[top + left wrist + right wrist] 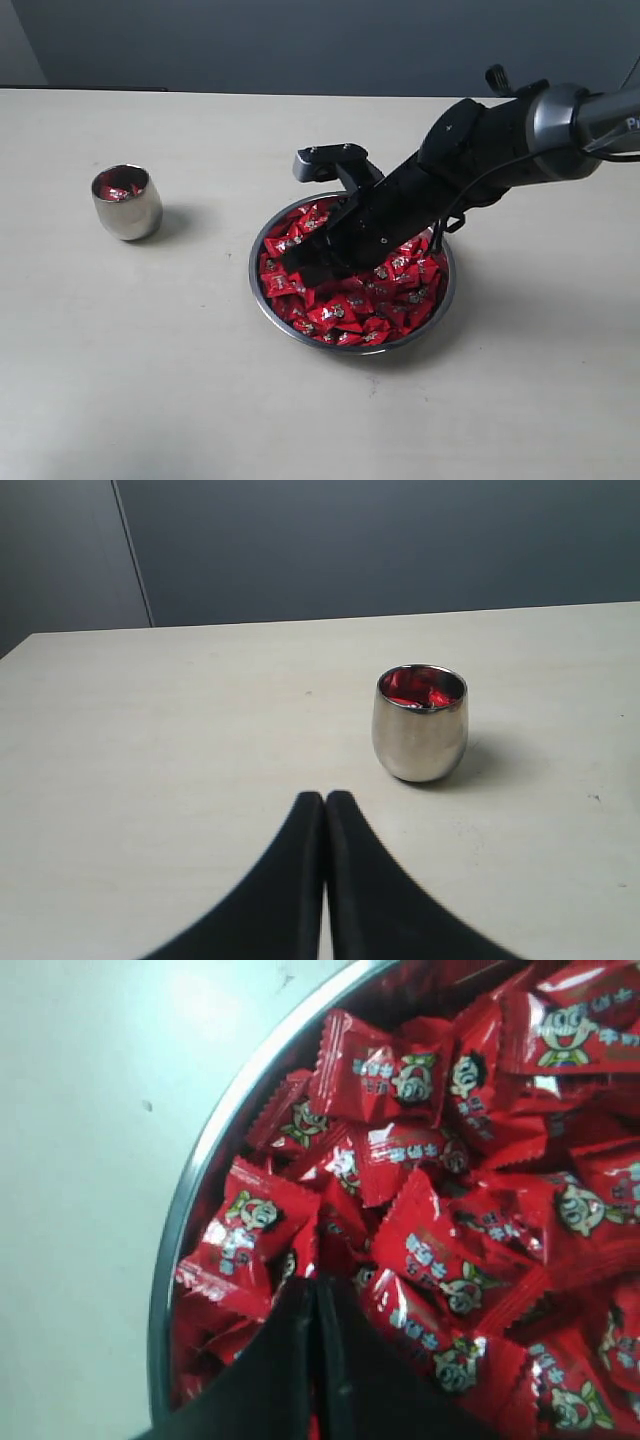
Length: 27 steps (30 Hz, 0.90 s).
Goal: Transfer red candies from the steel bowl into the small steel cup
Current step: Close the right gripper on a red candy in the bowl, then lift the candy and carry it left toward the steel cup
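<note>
Right wrist view: right gripper point(315, 1285) fingers point(280, 1360) closed, tips among the red candies point(440, 1260) inside the steel bowl point(215, 1130); whether one is pinched cannot be told. Step judged: pickup. Next: lift clear of the bowl and check the catch, then carry to the small steel cup point(127, 203), well apart from the bowl.

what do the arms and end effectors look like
The right arm is black with a silver-grey joint and a thin black cable looping beside it. The left end effector and right end effector have matte black fingers that curve and taper to narrow tips.
</note>
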{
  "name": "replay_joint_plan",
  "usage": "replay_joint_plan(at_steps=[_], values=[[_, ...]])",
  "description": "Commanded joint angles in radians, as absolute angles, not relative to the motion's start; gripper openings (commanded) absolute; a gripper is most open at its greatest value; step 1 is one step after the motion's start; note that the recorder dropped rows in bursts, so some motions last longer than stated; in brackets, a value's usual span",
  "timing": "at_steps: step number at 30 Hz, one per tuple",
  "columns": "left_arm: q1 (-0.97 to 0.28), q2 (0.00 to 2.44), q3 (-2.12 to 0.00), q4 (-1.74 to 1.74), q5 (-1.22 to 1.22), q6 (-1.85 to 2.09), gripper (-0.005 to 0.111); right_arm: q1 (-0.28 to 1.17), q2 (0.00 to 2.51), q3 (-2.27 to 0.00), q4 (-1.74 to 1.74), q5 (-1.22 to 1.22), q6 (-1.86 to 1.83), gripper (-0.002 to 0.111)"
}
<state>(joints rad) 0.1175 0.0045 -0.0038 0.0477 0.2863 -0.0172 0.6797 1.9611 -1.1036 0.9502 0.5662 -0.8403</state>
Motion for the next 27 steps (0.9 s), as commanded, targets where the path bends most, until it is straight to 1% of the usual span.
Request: replay_joint_plan(at_steps=[1, 9, 13, 23, 27], values=[[0.118, 0.000, 0.000, 0.045, 0.285, -0.020, 0.000, 0.679, 1.910, -1.102, 0.951, 0.514, -0.849, -0.001], [0.118, 0.000, 0.000, 0.045, 0.285, -0.020, 0.000, 0.677, 1.814, -1.102, 0.922, 0.340, -0.824, -0.001], [0.118, 0.000, 0.000, 0.045, 0.285, -0.020, 0.000, 0.669, 1.790, -1.102, 0.786, 0.247, -0.668, -0.001], [0.118, 0.000, 0.000, 0.045, 0.285, -0.020, 0.000, 0.651, 1.790, -1.102, 0.288, 0.319, -0.223, -0.001], [0.118, 0.000, 0.000, 0.045, 0.285, -0.020, 0.000, 0.651, 1.790, -1.102, 0.230, 0.275, -0.181, -0.001]])
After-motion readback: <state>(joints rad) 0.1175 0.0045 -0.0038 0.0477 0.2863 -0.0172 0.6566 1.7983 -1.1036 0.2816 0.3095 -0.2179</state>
